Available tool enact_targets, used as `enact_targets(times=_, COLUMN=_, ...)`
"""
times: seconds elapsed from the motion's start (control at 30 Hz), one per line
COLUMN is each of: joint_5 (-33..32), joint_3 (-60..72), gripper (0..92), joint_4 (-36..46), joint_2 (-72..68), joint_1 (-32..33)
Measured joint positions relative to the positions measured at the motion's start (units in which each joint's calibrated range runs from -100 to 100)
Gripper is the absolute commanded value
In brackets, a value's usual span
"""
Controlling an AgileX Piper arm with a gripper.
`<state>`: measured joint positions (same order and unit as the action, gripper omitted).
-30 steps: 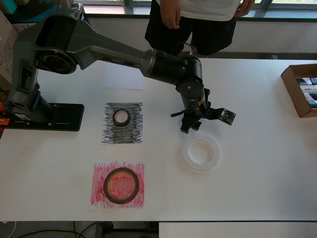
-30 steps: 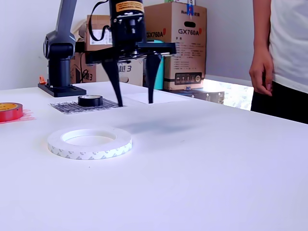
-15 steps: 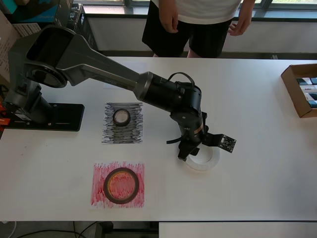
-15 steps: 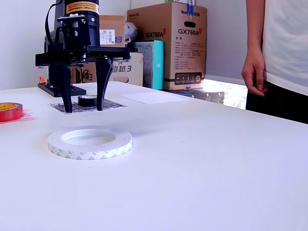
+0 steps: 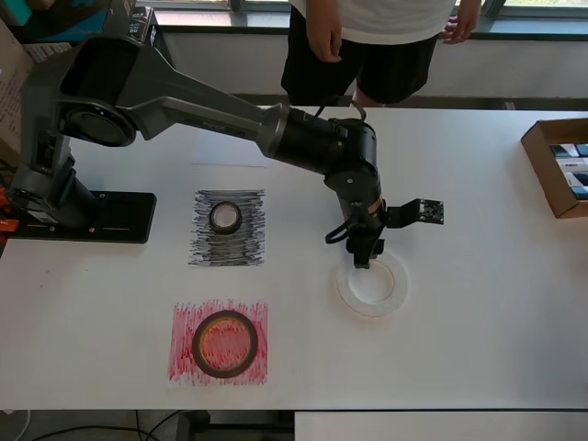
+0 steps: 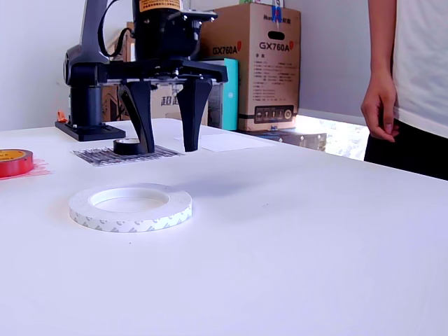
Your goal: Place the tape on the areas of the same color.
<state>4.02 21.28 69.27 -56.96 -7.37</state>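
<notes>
The small black roll [image 5: 225,218] lies on the black scribbled patch [image 5: 250,246]; the exterior view shows both roll [image 6: 131,146] and patch [image 6: 105,156]. The reddish-brown roll [image 5: 223,343] lies on the red patch [image 5: 184,317], at the exterior view's left edge [image 6: 14,162]. The large white roll [image 5: 372,285] lies flat on bare table [image 6: 130,207]. The plain white patch [image 5: 230,150] lies beyond the black one [image 6: 224,142]. My gripper [image 5: 360,250] is open and empty, its fingers pointing down over the white roll's far rim [image 6: 169,150].
A cardboard box [image 5: 560,165] sits at the overhead view's right table edge. A person [image 5: 367,37] stands at the far side [image 6: 413,84]. The arm's base [image 5: 83,216] is at the left. Cartons [image 6: 255,63] are stacked behind the table.
The gripper, still open, has swung from the white roll's left side to its far rim, moving right in the exterior view. The rolls have not moved.
</notes>
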Motion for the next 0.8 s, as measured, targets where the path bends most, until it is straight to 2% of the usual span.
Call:
enact_targets(times=0.3, joint_5=3.20, joint_3=0.00, gripper=56.9, joint_4=-5.72, joint_2=0.14, joint_1=-0.69)
enact_targets(times=0.8, joint_5=-2.69, joint_3=1.31, gripper=56.9, joint_4=-6.01, joint_2=-3.50, joint_1=-1.52)
